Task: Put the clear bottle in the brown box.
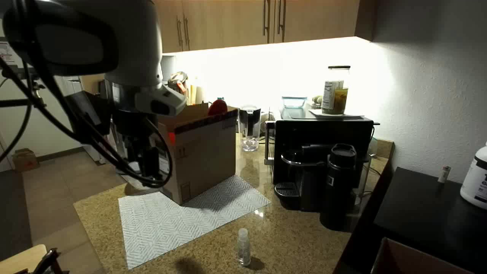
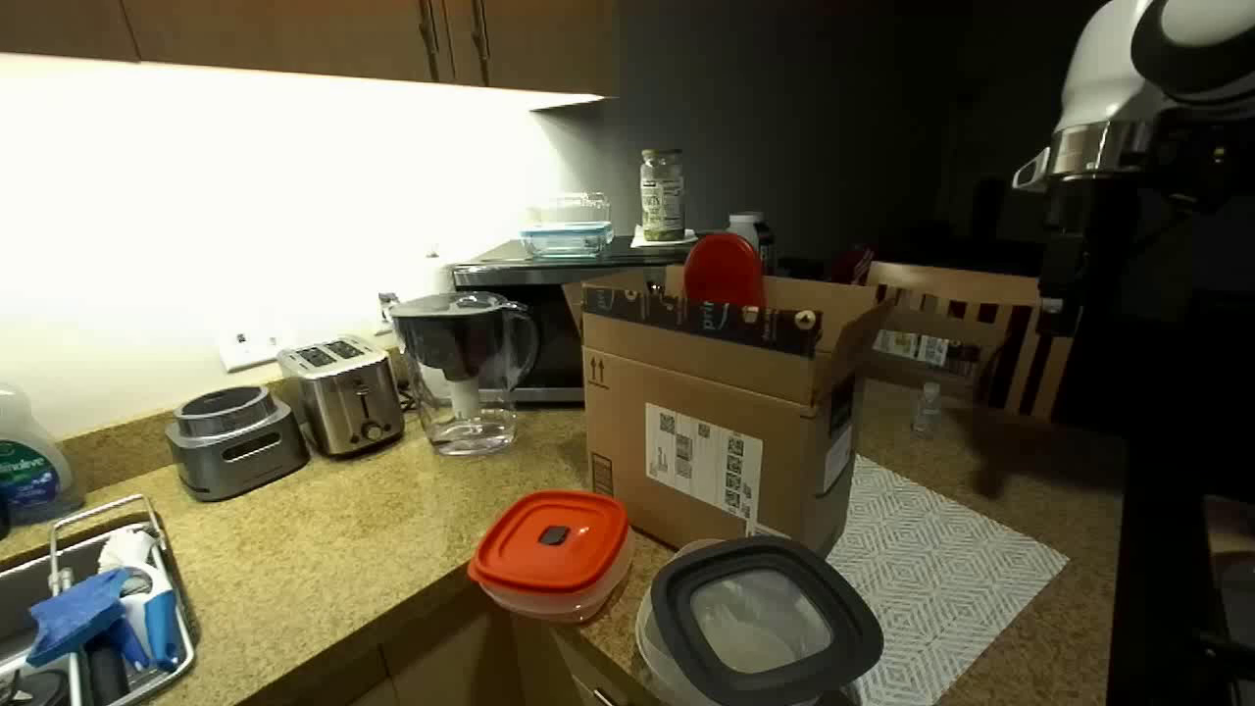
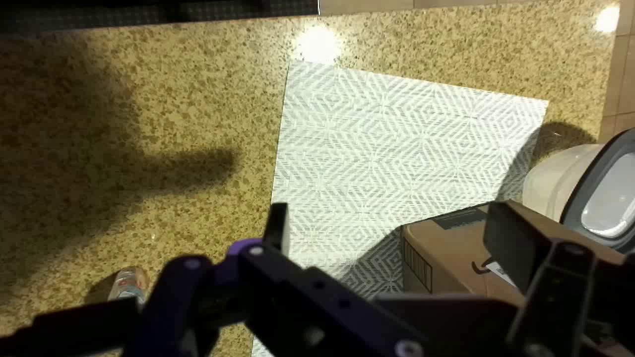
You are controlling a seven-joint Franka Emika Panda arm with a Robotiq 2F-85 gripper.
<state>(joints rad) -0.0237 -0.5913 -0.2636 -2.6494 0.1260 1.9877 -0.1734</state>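
The clear bottle (image 1: 244,248) stood upright on the counter (image 1: 300,243), outside the brown box (image 1: 205,161), a pose likely suited to grasping; the end effector (image 3: 389,225) held nothing, jaws apart; raised flaps (image 2: 701,338) presumably left the box's top accessible.

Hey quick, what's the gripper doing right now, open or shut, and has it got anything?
Gripper: open, jaws wide apart, holding nothing; the clear bottle stands on the counter.
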